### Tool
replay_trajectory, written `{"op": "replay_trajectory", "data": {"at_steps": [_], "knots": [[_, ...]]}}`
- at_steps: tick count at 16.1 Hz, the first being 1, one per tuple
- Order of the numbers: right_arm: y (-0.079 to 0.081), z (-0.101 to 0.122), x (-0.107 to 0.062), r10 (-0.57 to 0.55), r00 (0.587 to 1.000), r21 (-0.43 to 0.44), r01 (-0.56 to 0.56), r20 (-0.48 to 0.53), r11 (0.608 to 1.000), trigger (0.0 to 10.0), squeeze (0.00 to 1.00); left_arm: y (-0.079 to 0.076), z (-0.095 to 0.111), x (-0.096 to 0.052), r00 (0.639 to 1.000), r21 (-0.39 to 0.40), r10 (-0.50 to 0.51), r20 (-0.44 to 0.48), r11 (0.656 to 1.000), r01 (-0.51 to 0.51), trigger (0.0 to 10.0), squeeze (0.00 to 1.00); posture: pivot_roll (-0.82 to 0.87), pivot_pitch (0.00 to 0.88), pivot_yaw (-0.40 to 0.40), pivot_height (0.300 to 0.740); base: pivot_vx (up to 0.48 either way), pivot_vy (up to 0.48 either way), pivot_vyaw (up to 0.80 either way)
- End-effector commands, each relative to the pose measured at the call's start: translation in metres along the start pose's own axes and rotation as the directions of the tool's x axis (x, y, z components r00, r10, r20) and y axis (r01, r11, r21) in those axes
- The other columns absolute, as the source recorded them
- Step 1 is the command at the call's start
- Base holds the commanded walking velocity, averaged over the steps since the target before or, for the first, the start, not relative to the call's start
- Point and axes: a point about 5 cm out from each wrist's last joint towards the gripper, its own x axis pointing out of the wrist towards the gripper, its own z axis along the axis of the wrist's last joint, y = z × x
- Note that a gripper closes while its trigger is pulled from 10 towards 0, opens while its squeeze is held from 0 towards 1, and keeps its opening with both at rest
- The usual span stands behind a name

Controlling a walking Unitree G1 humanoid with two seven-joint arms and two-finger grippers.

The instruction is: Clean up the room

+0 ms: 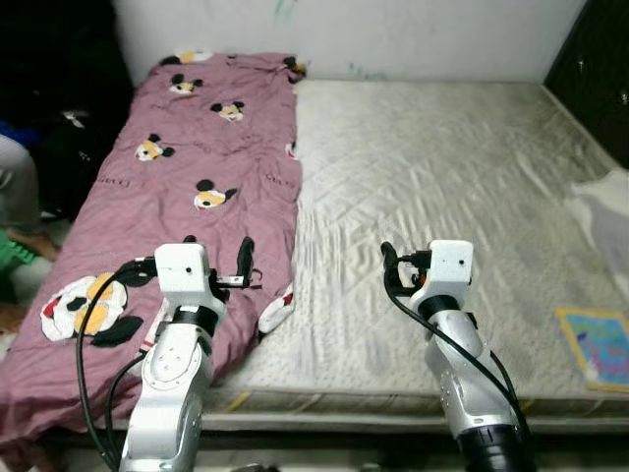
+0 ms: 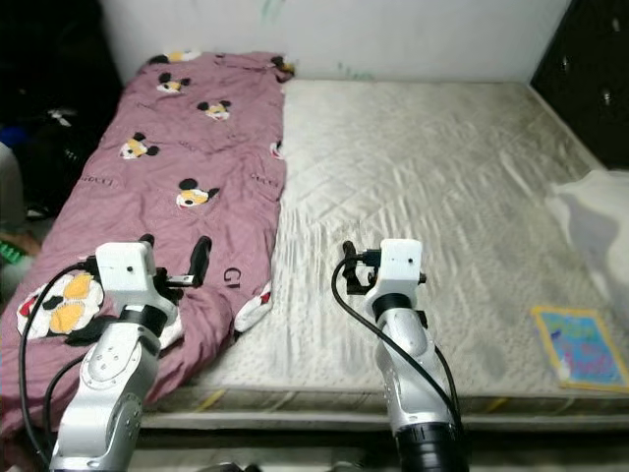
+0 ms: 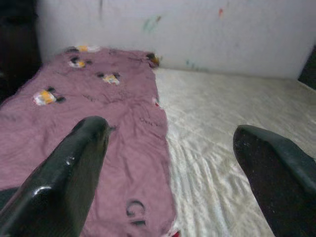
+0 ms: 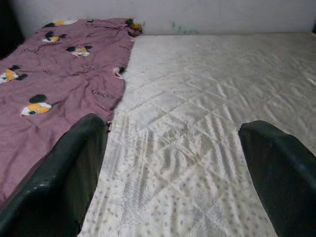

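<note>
A purple sheet with cartoon mouse prints (image 1: 201,147) lies along the left part of the bed, and its near end hangs over the front edge. The rest is bare beige quilted mattress (image 1: 442,157). My left gripper (image 1: 218,251) hovers over the sheet's near right edge, open, with nothing between its fingers (image 3: 74,163). My right gripper (image 1: 413,258) is over the bare mattress near the front edge, also open and empty, with black fingers (image 4: 64,177) spread wide.
A colourful booklet (image 1: 597,346) lies at the bed's front right corner, with a white cloth (image 1: 607,211) behind it. A dark cabinet (image 1: 600,69) stands at the far right. A person's leg (image 1: 18,192) and dark clutter (image 1: 59,108) are at the left. The white wall (image 1: 413,34) is behind.
</note>
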Motion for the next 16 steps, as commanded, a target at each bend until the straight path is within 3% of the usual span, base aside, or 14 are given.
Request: {"op": "replay_trajectory", "data": {"at_steps": [1, 5, 8, 16], "knots": [[0.0001, -0.0006, 0.0004, -0.001, 1.0, 0.003, 0.001, -0.004, 1.0, 10.0, 0.0, 0.0015, -0.0004, -0.0004, 1.0, 0.009, -0.002, -0.005, 1.0, 0.002, 10.0, 0.0, -0.01, 0.101, 0.006, 0.74, 0.0, 0.48, 0.0], [-0.0001, -0.002, 0.0004, -0.004, 1.0, 0.012, 0.004, -0.017, 1.0, 10.0, 0.0, 0.0015, 0.0001, 0.0008, 1.0, -0.005, 0.003, -0.007, 1.0, -0.003, 10.0, 0.0, -0.02, 0.114, 0.009, 0.74, 0.0, 0.48, 0.0], [-0.0001, -0.0024, 0.0007, 0.002, 1.0, 0.016, -0.002, -0.018, 1.0, 10.0, 0.0, 0.0018, -0.0005, 0.0007, 1.0, -0.014, 0.003, -0.008, 1.0, -0.003, 10.0, 0.0, -0.02, 0.115, 0.009, 0.74, 0.0, 0.48, -0.53], [0.0002, -0.0016, 0.0019, 0.009, 1.0, 0.021, -0.009, -0.017, 1.0, 10.0, 0.0, 0.0024, 0.0002, 0.0014, 1.0, -0.016, 0.013, -0.009, 1.0, -0.013, 10.0, 0.0, -0.02, 0.119, 0.004, 0.74, 0.0, 0.48, 0.0]]}}
